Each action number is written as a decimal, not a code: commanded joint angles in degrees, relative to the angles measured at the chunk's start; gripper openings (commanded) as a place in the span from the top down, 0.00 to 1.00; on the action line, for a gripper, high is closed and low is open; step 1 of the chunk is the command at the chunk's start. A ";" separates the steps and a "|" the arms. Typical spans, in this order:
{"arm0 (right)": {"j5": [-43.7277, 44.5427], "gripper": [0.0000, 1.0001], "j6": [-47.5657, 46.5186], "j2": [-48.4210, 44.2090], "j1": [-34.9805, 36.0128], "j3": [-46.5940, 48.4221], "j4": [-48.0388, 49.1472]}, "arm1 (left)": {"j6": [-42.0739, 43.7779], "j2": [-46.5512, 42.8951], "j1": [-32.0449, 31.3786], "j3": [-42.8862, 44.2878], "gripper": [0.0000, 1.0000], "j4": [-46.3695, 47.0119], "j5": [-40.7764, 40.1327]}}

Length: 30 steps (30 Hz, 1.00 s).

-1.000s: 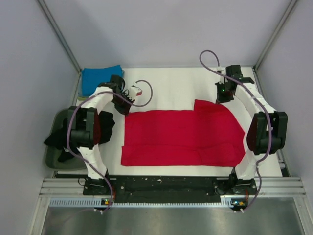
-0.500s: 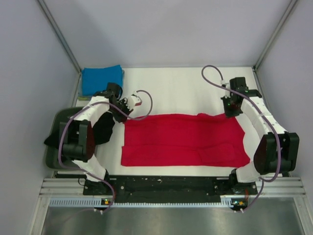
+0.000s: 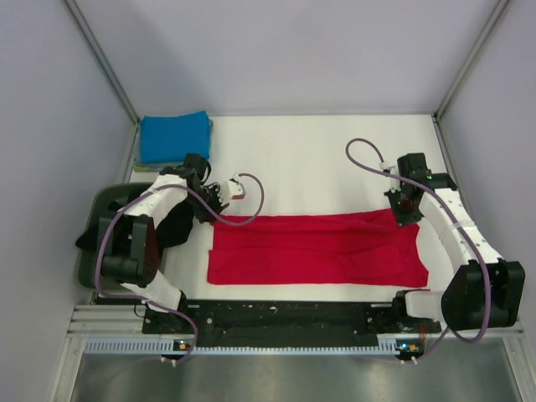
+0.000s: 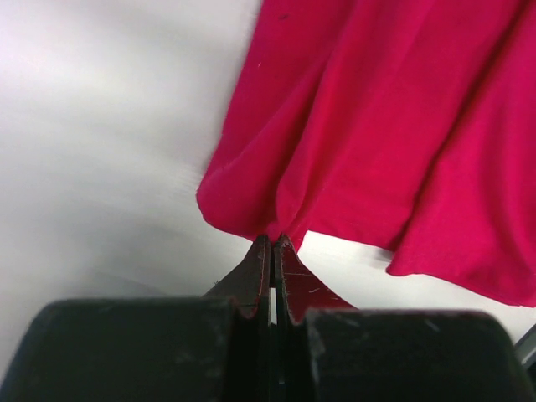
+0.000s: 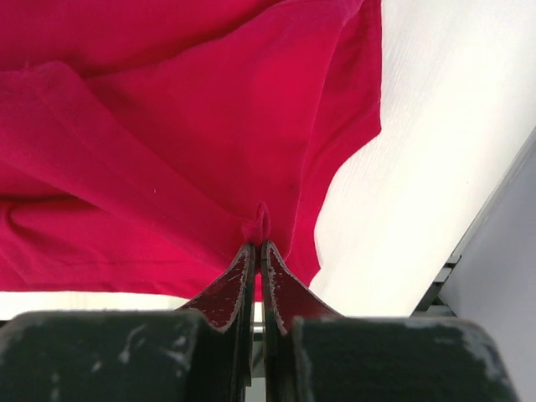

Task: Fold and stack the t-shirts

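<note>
A bright red t-shirt [image 3: 314, 249] lies as a wide band across the near half of the white table. My left gripper [image 3: 214, 213] is shut on its far left corner, and the cloth [image 4: 352, 126] hangs from the pinched tips. My right gripper [image 3: 405, 213] is shut on its far right corner, with a small fold of red cloth [image 5: 261, 222] between the tips. A folded blue t-shirt [image 3: 174, 136] lies at the far left corner. A black t-shirt [image 3: 177, 222] hangs out of the tub on the left, partly behind my left arm.
A dark grey-green tub [image 3: 94, 270] stands off the table's left edge. The table's right edge [image 5: 469, 226] and a grey wall are close to my right gripper. A metal rail [image 3: 293, 322] runs along the near edge.
Both grippers have pulled the shirt's far edge toward the near side, folding it over. The red shape went from a tall rectangle to a narrower band.
</note>
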 commanded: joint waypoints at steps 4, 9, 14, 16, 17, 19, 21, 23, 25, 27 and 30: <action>4.86 1.00 -1.38 3.31 0.89 -1.94 -2.16 | 2.61 -2.82 -0.41 -2.55 1.00 -0.95 0.61; 6.00 1.00 -1.38 5.60 1.59 -3.17 -2.51 | 3.40 -2.29 -0.41 -3.60 1.00 -1.74 0.17; 6.79 1.00 -1.38 7.62 2.30 -3.87 -2.69 | 3.76 -1.68 -0.59 -4.57 1.00 -2.26 0.17; 6.71 1.00 -1.38 7.98 2.38 -4.05 -2.77 | 4.11 -1.59 -0.68 -4.75 1.00 -2.70 0.17; 6.79 1.00 -1.47 8.15 2.47 -4.05 -2.69 | 4.37 -1.59 -0.85 -4.92 1.00 -3.05 0.17; 6.71 1.00 -1.47 8.33 2.47 -4.14 -2.69 | 4.72 -1.68 -1.03 -5.19 1.00 -3.32 0.26; 6.79 0.98 -1.47 8.50 2.56 -4.22 -2.69 | 4.90 -1.59 -1.12 -5.19 0.99 -3.41 0.00; 6.71 0.89 -1.21 8.59 2.47 -4.23 -2.86 | 5.60 -1.33 -1.12 -4.67 0.71 -5.07 0.26; 6.80 0.72 -1.03 8.16 2.56 -4.40 -2.86 | 6.74 -1.32 -1.12 -3.35 0.52 -8.31 0.96; 7.14 0.55 -1.20 6.93 2.56 -4.14 -3.12 | 7.10 -2.37 -1.12 -2.20 0.39 -11.65 1.14; 7.77 0.51 -0.86 2.72 2.56 -1.95 -3.04 | 9.28 -6.06 -1.12 -1.24 0.34 -15.26 1.92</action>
